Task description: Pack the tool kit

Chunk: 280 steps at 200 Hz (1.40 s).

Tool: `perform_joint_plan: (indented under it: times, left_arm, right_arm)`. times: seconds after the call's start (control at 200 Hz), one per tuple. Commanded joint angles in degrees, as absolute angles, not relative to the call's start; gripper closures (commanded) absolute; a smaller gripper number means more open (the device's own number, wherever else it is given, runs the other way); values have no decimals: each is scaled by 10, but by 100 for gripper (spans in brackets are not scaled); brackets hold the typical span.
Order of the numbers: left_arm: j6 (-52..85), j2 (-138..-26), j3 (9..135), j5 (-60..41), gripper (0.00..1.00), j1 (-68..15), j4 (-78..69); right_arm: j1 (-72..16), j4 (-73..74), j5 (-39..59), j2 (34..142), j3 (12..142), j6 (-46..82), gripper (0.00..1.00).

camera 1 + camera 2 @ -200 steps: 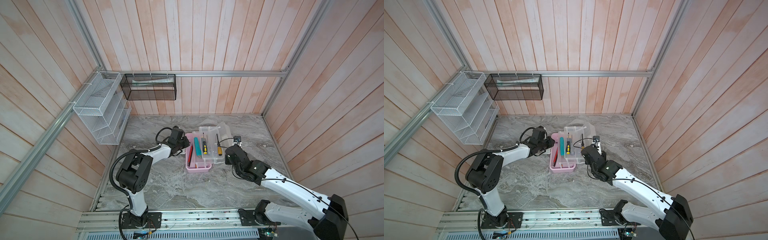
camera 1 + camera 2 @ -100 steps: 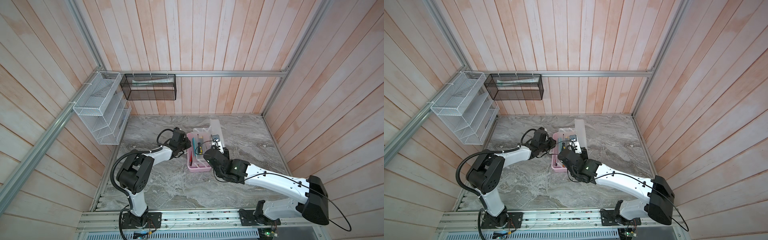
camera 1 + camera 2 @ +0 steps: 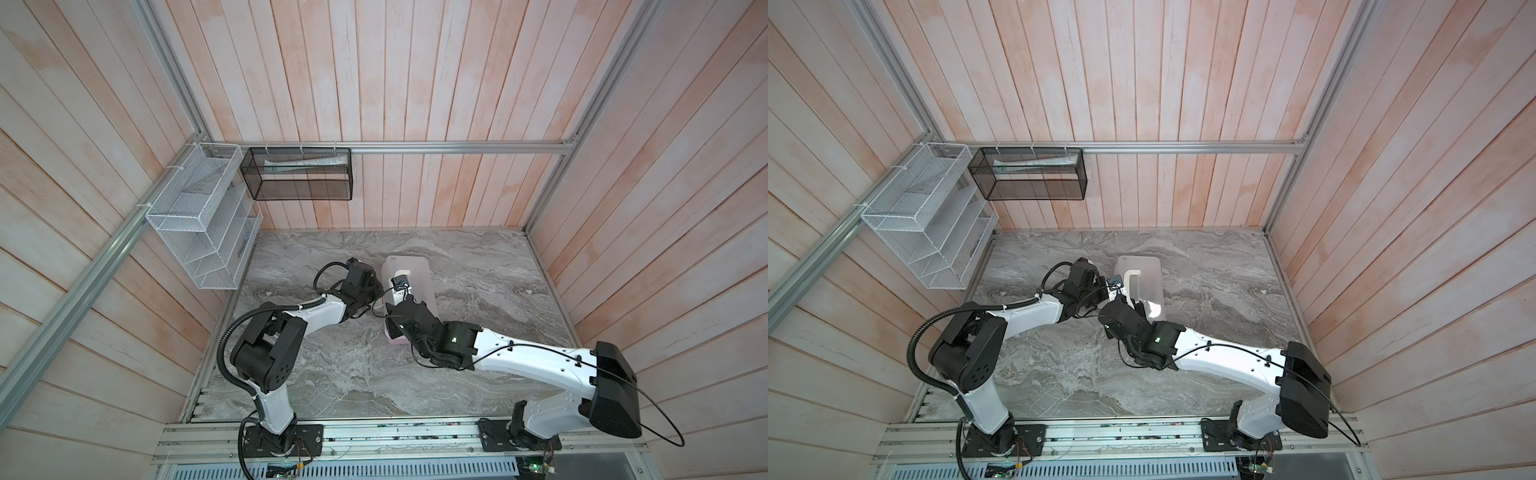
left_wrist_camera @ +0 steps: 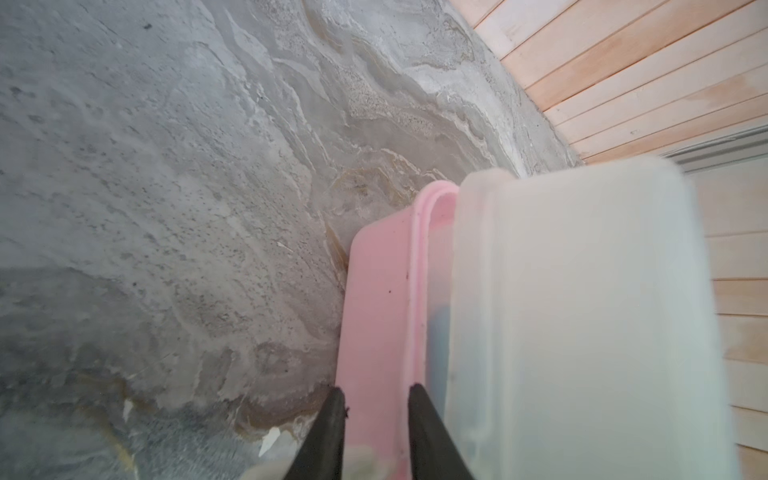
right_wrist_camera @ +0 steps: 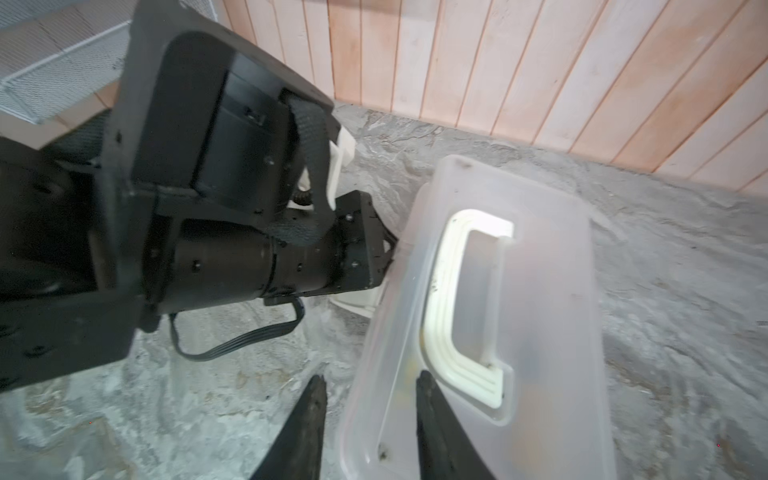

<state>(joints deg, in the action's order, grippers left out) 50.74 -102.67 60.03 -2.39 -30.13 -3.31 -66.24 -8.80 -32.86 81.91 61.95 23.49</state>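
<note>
The tool kit (image 3: 415,286) is a pale pink case on the marble floor, and its frosted lid (image 3: 1148,286) with the white handle (image 3: 1133,277) is down over it. The lid hides what is inside. In the left wrist view my left gripper (image 4: 374,395) is shut on the case's pink side wall (image 4: 376,316), one finger outside and one just inside the rim. There the lid (image 4: 573,324) looks blurred, just above the rim. My right gripper (image 5: 370,380) is open. One finger is over the floor and one over the lid (image 5: 540,332), beside the handle (image 5: 444,316).
A white wire basket (image 3: 199,232) hangs on the left wall and a black mesh basket (image 3: 301,174) on the back wall. My left arm's wrist (image 5: 249,257) lies close beside the case. Wooden walls enclose the marble floor (image 3: 478,270).
The lid swung from lying open on the right, through upright, down onto the case. My right arm moved left across the case and its gripper opened. My left gripper stayed on the wall.
</note>
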Motion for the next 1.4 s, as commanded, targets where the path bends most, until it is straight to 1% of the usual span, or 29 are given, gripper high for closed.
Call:
perform_joint_plan:
  times: [0.0,0.11,0.265,0.33,0.455,0.535,0.635,0.7,0.795,1.0,1.145,1.26,1.395]
  left_arm:
    - [512,-998,599,-13,70,-297,-37]
    - [500,-983,600,-5,69,-290,-28]
    - [477,-953,590,0,62,-277,-16]
    - [462,-936,578,-6,58,-270,-16]
    - [423,-900,542,-43,52,-257,-32]
    - [402,-878,515,-77,49,-249,-47]
    - [389,-852,477,-108,46,-236,-67]
    - [380,-843,460,-133,45,-229,-80]
    - [370,-840,441,-154,44,-226,-97]
    - [364,-886,429,-189,46,-223,-132]
    - [370,-923,433,-203,47,-223,-150]
    - [372,-938,432,-202,47,-222,-156]
    - [378,-958,428,-223,47,-222,-189]
  right_arm:
    - [-658,-70,-289,816,633,226,62]
    - [-614,-66,-239,792,616,244,62]
    - [-533,-57,-137,761,581,247,62]
    - [-506,-71,-108,761,582,235,59]
    - [-457,-94,-25,769,589,217,55]
    - [-436,-91,20,767,581,210,50]
    - [-420,-71,80,765,563,207,47]
    - [-415,-58,112,767,551,207,46]
    - [-413,-53,129,778,542,220,47]
    - [-410,-43,128,814,526,246,57]
    - [-407,-47,154,829,521,240,61]
    - [-407,-33,153,822,502,253,62]
    - [-404,-26,151,821,492,257,63]
